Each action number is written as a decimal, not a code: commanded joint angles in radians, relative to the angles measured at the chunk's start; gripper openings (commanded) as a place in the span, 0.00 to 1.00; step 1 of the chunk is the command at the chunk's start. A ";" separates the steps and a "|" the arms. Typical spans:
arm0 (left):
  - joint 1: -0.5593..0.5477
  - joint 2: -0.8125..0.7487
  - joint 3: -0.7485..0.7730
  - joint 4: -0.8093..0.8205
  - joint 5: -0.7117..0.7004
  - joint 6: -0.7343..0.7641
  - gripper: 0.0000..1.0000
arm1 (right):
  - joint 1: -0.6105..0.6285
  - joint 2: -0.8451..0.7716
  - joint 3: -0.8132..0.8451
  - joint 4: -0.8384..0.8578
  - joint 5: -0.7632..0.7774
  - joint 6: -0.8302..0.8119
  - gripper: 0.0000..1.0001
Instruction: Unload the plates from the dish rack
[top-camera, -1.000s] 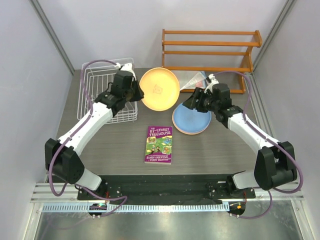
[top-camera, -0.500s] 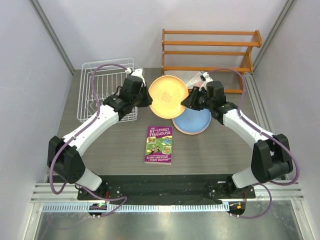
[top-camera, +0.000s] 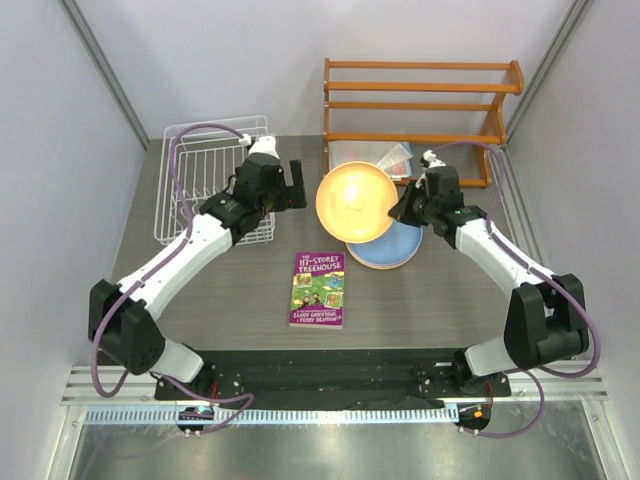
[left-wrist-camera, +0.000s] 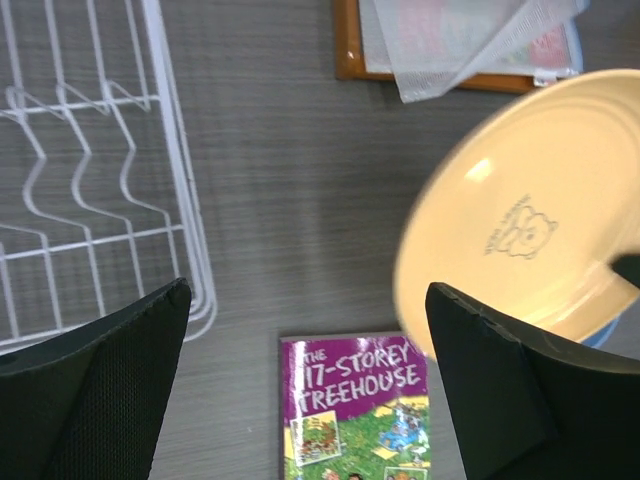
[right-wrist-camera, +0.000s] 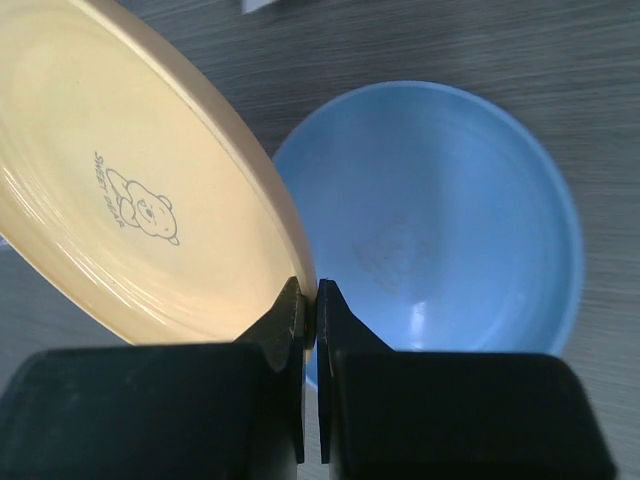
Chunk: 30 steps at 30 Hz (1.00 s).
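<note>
Holding: we have the yellow-orange plate (right-wrist-camera: 150, 200) pinched by its rim in the right gripper (right-wrist-camera: 310, 300), jaws clamped on the edge, the plate tilted and off the table.
Beneath the claw: the light blue plate (right-wrist-camera: 450, 230) lies just under and beyond our right fingertips, on top of a small stack; a pink rim shows below it in the top view.
Left gripper (left-wrist-camera: 310, 390): jaws wide apart and empty, the yellow-orange plate ahead and to its right, not touching.
Dish rack (top-camera: 210, 170): behind the left claw to its left; we see no plate in the part that shows.
Step in hand: we judge this the carry of a plate to the stack.
Next move: we would level the plate over the light blue plate, lower it, then part the jaws.
Outward: a book (top-camera: 318, 288) lies nearer our bases; the orange wooden shelf (top-camera: 420, 100) stands beyond.
</note>
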<state>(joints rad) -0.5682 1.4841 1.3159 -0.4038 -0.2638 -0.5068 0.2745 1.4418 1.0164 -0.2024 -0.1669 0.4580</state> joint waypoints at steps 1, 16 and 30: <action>-0.002 -0.100 -0.029 0.023 -0.144 0.062 1.00 | -0.087 -0.067 -0.027 -0.061 0.079 -0.038 0.02; -0.001 -0.169 -0.058 0.010 -0.298 0.192 0.99 | -0.130 -0.017 -0.050 -0.132 0.090 -0.091 0.07; -0.001 -0.173 -0.067 -0.015 -0.295 0.192 1.00 | -0.129 -0.015 -0.064 -0.140 0.102 -0.090 0.21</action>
<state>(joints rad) -0.5682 1.3369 1.2488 -0.4290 -0.5358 -0.3309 0.1421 1.4452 0.9592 -0.3653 -0.0612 0.3714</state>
